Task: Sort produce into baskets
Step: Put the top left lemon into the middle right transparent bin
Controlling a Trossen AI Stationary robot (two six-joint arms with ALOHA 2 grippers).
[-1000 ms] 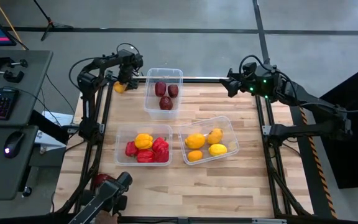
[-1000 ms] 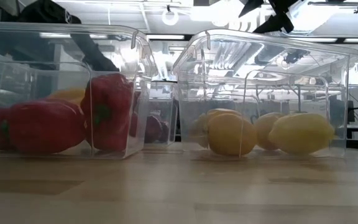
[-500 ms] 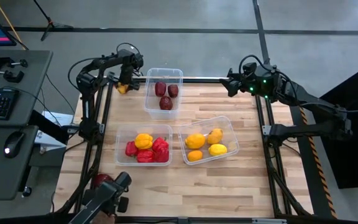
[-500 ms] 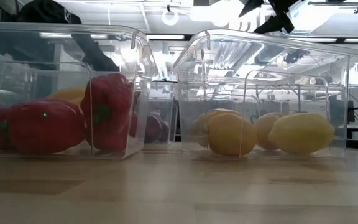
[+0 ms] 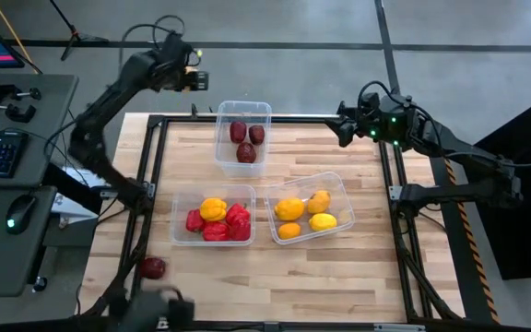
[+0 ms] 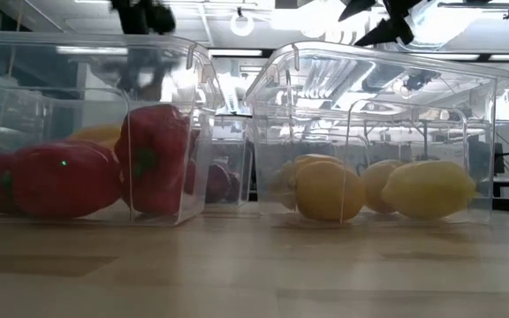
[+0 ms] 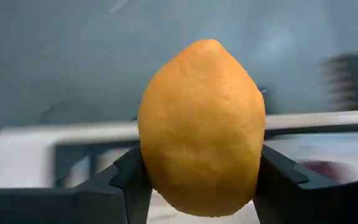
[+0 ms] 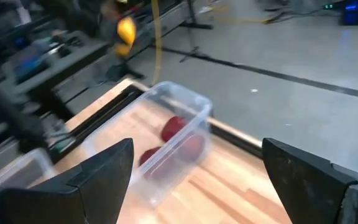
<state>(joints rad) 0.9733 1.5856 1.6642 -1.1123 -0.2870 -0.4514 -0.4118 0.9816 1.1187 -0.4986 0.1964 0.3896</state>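
My left gripper (image 5: 194, 78) is raised high beyond the table's far left corner, shut on a yellow-orange lemon (image 7: 201, 127). The lemon also shows in the right wrist view (image 8: 126, 30). My right gripper (image 5: 344, 124) is open and empty above the far right edge. Three clear tubs stand on the table. The far tub (image 5: 242, 111) holds maroon pieces, the near left tub (image 5: 181, 195) red peppers and one orange piece, and the near right tub (image 5: 335, 184) yellow and orange pieces. One maroon piece (image 5: 153, 267) lies on the table's near left corner. My left gripper pinches the lemon between its two fingers, one on each opposite side of its broad lower middle (image 7: 149, 165). The lemon is lifted clear of the table, and its pointed end (image 7: 207, 45) stands free of the fingers.
A black frame rail (image 5: 275, 118) runs along the table's far edge. A desk with keyboard and mouse (image 5: 7, 166) stands left of the table. Bare wood (image 5: 275, 277) lies between the tubs and the near edge.
My left gripper has risen from the table's far left corner, beside the far tub, and gone up and past the far edge. It has carried the lemon clear of the table. The arm has stretched upward.
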